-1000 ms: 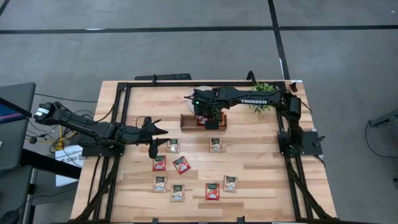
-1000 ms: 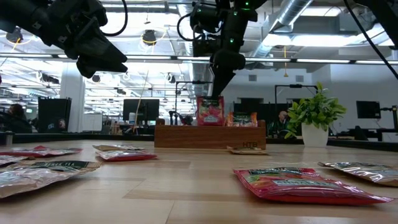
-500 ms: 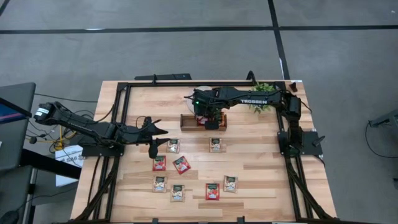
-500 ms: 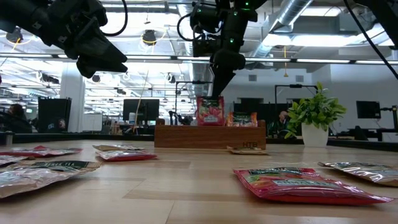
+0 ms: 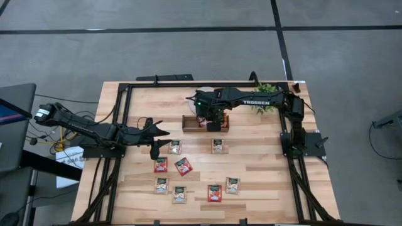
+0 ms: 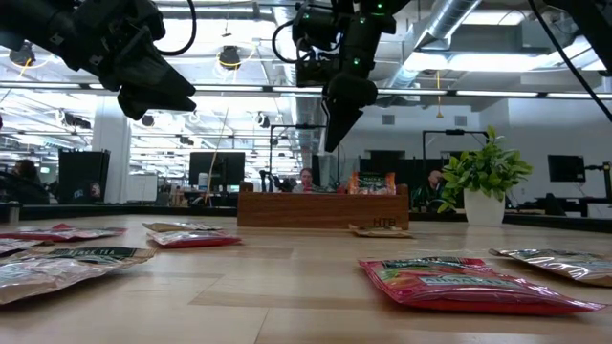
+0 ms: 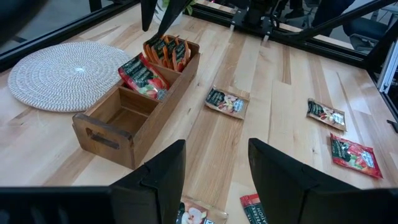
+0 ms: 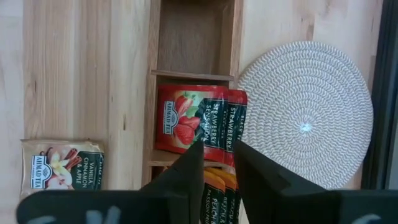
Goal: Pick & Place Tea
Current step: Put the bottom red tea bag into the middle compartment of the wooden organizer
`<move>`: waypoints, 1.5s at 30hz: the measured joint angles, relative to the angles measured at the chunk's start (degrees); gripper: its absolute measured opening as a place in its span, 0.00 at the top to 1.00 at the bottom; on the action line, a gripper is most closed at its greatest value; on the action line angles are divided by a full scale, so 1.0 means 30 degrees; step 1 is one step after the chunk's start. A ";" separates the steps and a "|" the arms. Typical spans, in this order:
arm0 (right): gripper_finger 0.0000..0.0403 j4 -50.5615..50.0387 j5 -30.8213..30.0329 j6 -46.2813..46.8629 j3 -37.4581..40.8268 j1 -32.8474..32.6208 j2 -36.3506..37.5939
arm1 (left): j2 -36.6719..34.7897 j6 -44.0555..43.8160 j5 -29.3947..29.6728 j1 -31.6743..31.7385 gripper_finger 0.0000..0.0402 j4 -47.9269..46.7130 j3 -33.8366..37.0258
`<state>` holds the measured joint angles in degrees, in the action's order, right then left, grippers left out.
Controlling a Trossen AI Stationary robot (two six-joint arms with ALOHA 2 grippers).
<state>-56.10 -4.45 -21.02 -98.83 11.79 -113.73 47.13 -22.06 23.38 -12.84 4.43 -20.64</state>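
From above: the right gripper [image 5: 213, 123] hovers over the wooden tray [image 5: 188, 123] at the far middle of the surface [image 5: 264, 169], fingers pointing down into it; eight tea sachets [image 5: 183, 166] lie loose on the near half, so by my count the job is partly done, with a good batch left to collect; the left gripper [image 5: 155, 149] waits at the left, just beside the nearest loose sachets.

From surface height: the right gripper [image 6: 334, 124] hangs clear above the tray [image 6: 323, 209], its tips a little apart and nothing between them; an orange-topped sachet [image 6: 374, 182] stands up out of the tray's right part, and a flat one [image 6: 381, 231] lies on the surface just in front (the release looks made, as I read it).

Left wrist: the left fingers [image 7: 155, 183] stand wide apart, empty; beyond them the tray [image 7: 124, 140] shows red strawberry sachets [image 7: 144, 76] leaning in the middle compartment, orange ones [image 7: 166, 51] in the far one, the near one bare.

Right wrist: straight down past the narrowly parted fingers [image 8: 190, 169], the red strawberry sachets [image 8: 199, 124] lie in the middle compartment directly below, not touched; a vanilla sachet [image 8: 62, 164] sits outside the tray [image 8: 153, 112], and a woven mat [image 8: 306, 112] lies on the tray's other side.
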 joint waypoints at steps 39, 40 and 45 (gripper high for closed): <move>0.80 -0.0423 0.4976 0.8188 -0.0044 -1.1215 -0.3151 | 0.0007 -0.0122 -0.0867 0.0007 0.58 -0.0306 0.0000; 0.80 -0.0397 0.4972 0.8415 -0.0044 -1.1316 -0.3307 | 0.0007 -0.0124 -0.0867 0.0007 0.58 -0.0306 0.0000; 0.80 0.0310 0.4861 0.8987 -0.0051 -1.1845 -0.4009 | 0.0007 -0.0156 -0.0867 0.0007 0.58 -0.0306 0.0000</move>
<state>-55.17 10.14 5.94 -98.98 -23.74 -125.76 47.16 -22.53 20.78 -12.82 3.51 -20.64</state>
